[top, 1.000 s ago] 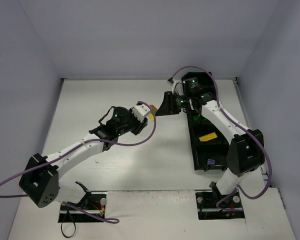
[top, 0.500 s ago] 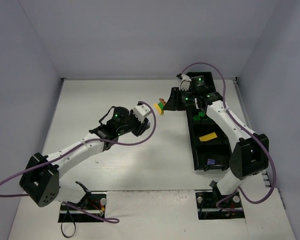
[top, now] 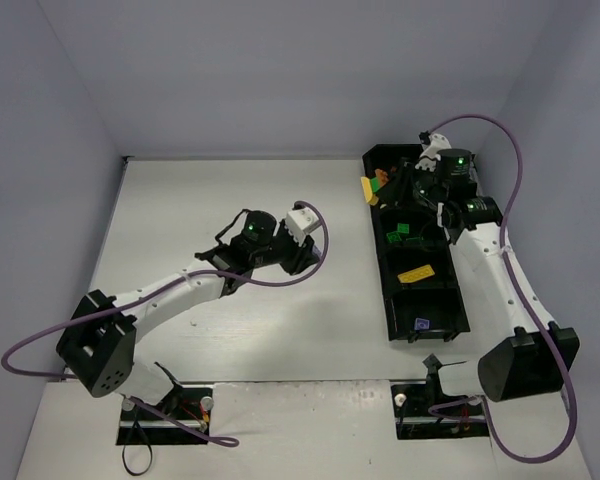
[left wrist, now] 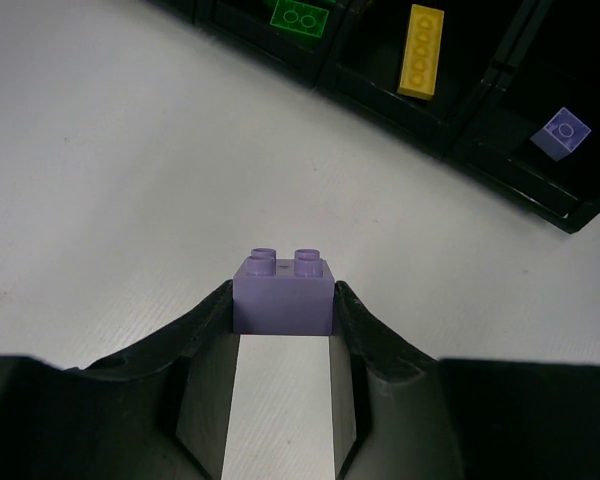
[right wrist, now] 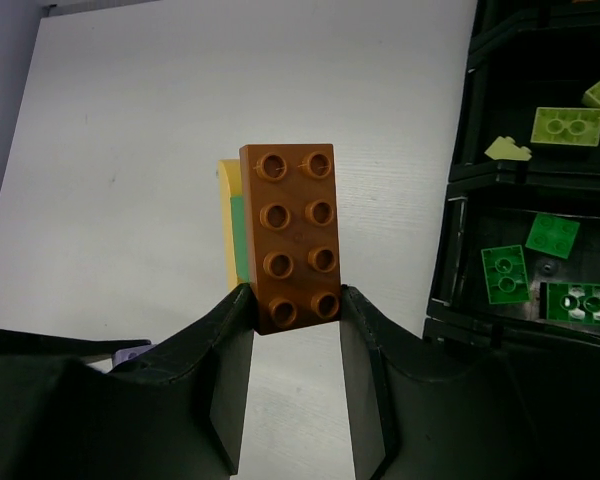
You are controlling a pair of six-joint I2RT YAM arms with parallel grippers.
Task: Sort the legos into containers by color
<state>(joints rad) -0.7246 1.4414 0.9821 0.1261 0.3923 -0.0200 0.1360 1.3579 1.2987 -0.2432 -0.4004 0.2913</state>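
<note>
The left gripper (left wrist: 283, 312) pinches a lilac two-stud brick (left wrist: 283, 290) over bare table (left wrist: 100, 200), with the black tray (left wrist: 380, 100) lying toward 1 o'clock. The right gripper (right wrist: 292, 310) clamps an orange-brown eight-stud brick (right wrist: 292, 230) backed by yellow and green layers. Only the top view places that stack (top: 372, 186) at the tray's 11 o'clock corner, while partly hiding the lilac brick beneath the left arm (top: 180, 290).

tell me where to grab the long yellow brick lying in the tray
Pinch the yellow brick across its long sides at mid-length, coming straight down. It lies flat, studs up, slanted inside a walled tray compartment, so side approaches look blocked; turn the jaws to match.
</note>
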